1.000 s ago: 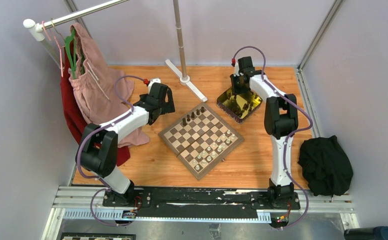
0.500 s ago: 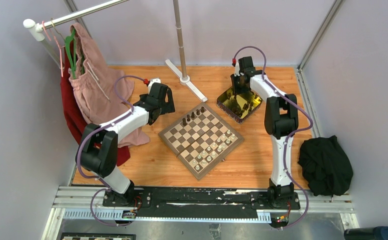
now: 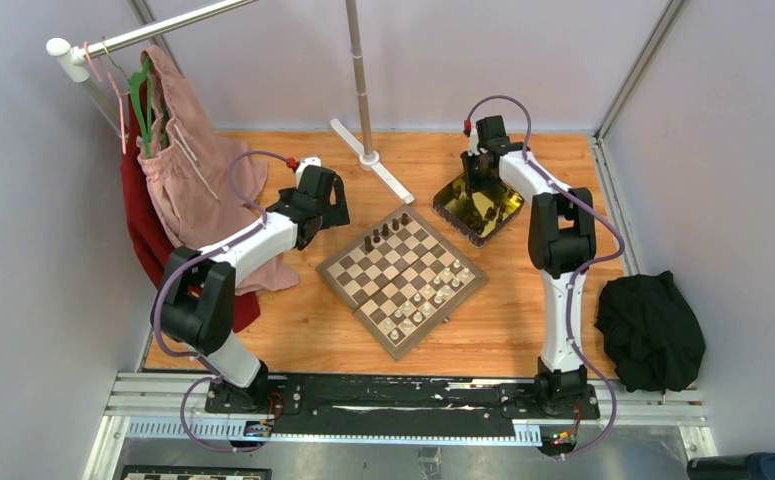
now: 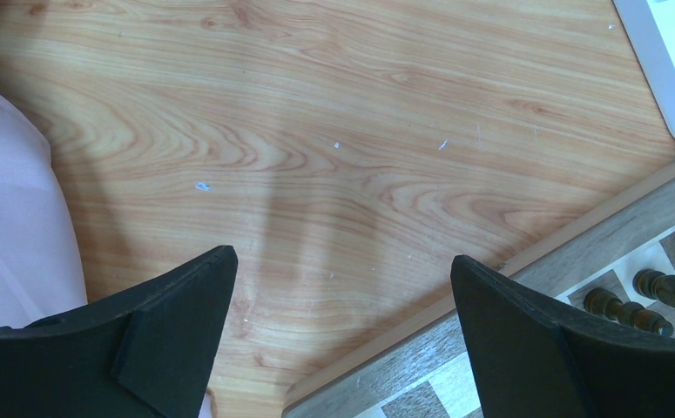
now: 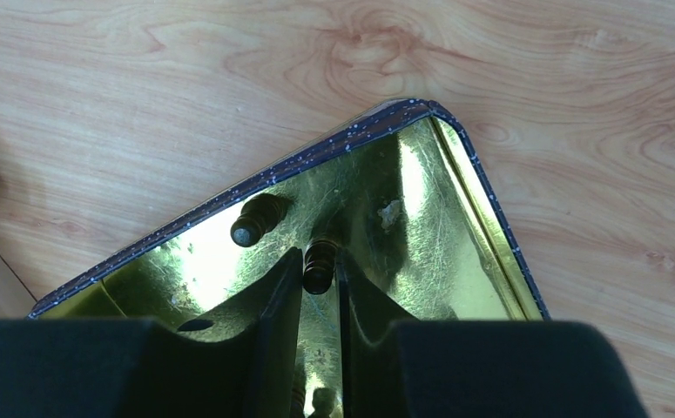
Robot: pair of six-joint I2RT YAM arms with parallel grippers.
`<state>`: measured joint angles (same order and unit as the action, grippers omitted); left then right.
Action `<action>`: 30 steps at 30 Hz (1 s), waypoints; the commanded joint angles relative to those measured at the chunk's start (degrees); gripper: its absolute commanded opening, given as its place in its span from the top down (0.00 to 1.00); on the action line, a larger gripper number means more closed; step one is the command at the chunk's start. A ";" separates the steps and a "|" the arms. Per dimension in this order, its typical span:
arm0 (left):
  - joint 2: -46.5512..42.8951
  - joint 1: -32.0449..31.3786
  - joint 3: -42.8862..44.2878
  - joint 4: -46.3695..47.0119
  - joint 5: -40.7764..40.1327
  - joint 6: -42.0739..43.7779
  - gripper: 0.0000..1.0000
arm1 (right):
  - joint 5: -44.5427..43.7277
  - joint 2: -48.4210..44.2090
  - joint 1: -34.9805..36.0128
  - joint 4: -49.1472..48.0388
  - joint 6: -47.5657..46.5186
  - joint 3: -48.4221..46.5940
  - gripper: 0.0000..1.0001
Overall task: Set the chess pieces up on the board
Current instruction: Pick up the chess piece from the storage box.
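Right tool (image 5: 319, 272): fingers drawn in on a dark chess piece (image 5: 320, 254), one finger on each side, both touching it. The piece is inside the gold tin (image 5: 342, 144), near the tin's far corner; whether it is off the tin floor cannot be told. A second dark piece (image 5: 255, 221) lies just beside it, against the tin's speckled rim and apart from the fingers. The tin sits toward the far right of the table (image 3: 293, 330), near the board's right corner but not touching it. Left tool (image 4: 342, 287): fingers wide apart, nothing between them, hovering over bare table just off the board's far-left edge. The board (image 3: 401, 278) lies at mid-table, turned so that one corner faces the near edge. Dark pieces on board (image 3: 384, 234) stand in a short row along its far-left side; pale pieces on board (image 3: 433, 295) are spread along its near-right side, and the squares between the two groups are bare. The left wrist view shows three of the dark pieces at its right margin. A pink garment (image 3: 198, 190) hangs at the table's far left corner.
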<state>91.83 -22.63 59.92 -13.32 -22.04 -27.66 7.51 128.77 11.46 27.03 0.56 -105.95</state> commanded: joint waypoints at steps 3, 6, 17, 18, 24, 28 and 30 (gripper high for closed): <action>-0.29 0.19 0.29 0.22 0.08 -0.20 0.00 | -0.25 -0.47 -0.83 1.45 0.67 1.19 0.81; -0.38 0.15 0.29 0.23 0.07 -0.05 0.00 | -0.38 -0.61 -0.84 1.47 0.64 1.10 0.89; -0.68 0.14 0.37 0.09 -0.01 0.07 0.00 | -0.48 -1.41 -1.08 1.45 1.59 0.48 1.00; -0.83 0.16 0.37 0.09 -0.02 0.12 0.00 | -0.50 -1.46 -1.09 1.43 1.63 0.48 1.00; -1.23 0.10 0.05 0.05 -0.14 0.01 0.00 | -0.57 -2.07 -1.46 1.45 2.39 0.91 1.00; -1.52 0.11 -0.24 0.06 -0.19 -0.11 0.00 | -0.49 -2.53 -1.77 1.37 2.73 1.25 1.00; -1.70 0.16 -0.24 0.05 -0.19 -0.08 0.00 | -0.39 -2.82 -1.88 1.28 2.87 1.44 1.00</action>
<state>91.74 -22.63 59.90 -13.32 -22.04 -27.66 7.46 128.57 10.83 27.00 2.26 -105.78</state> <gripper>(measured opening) 0.997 0.163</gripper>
